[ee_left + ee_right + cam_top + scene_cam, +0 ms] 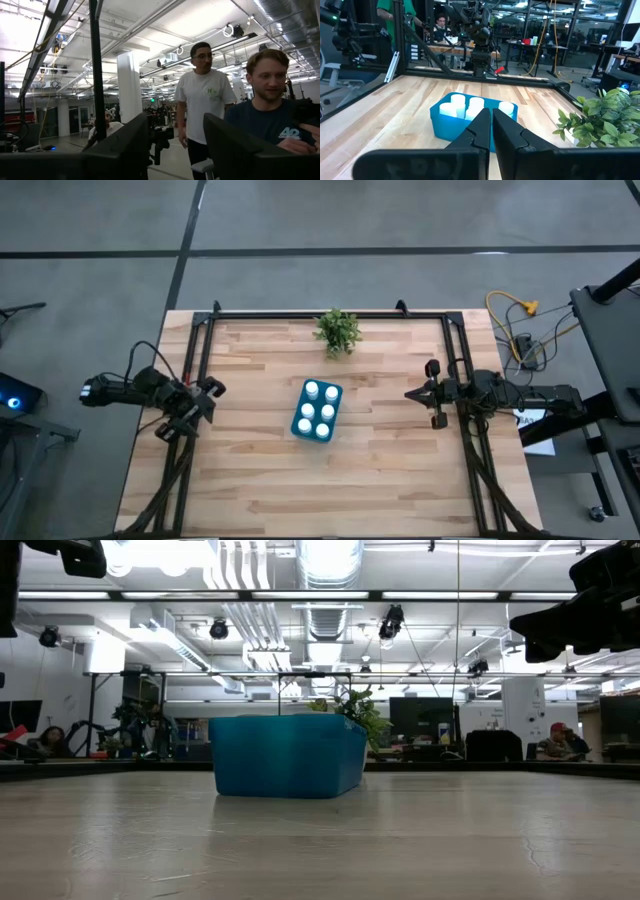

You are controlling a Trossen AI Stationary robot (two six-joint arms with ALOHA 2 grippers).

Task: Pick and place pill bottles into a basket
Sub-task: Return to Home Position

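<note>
The teal basket (318, 410) stands on the wooden table's middle, and several white pill bottles (320, 412) stand upright inside it. The basket also shows in the low view (285, 755) and in the right wrist view (445, 125), where the bottles' caps (475, 105) rise above its rim. My left gripper (211, 401) is open and empty at the table's left edge, raised and pointing out at the room (176, 145). My right gripper (412, 393) is shut and empty to the right of the basket, pointing at it (491, 122).
A small green potted plant (338, 332) stands at the far edge behind the basket (600, 117). A black frame (320, 314) runs round the table. Two people (235, 115) stand beyond the table in the left wrist view. Bare wood lies toward the near edge.
</note>
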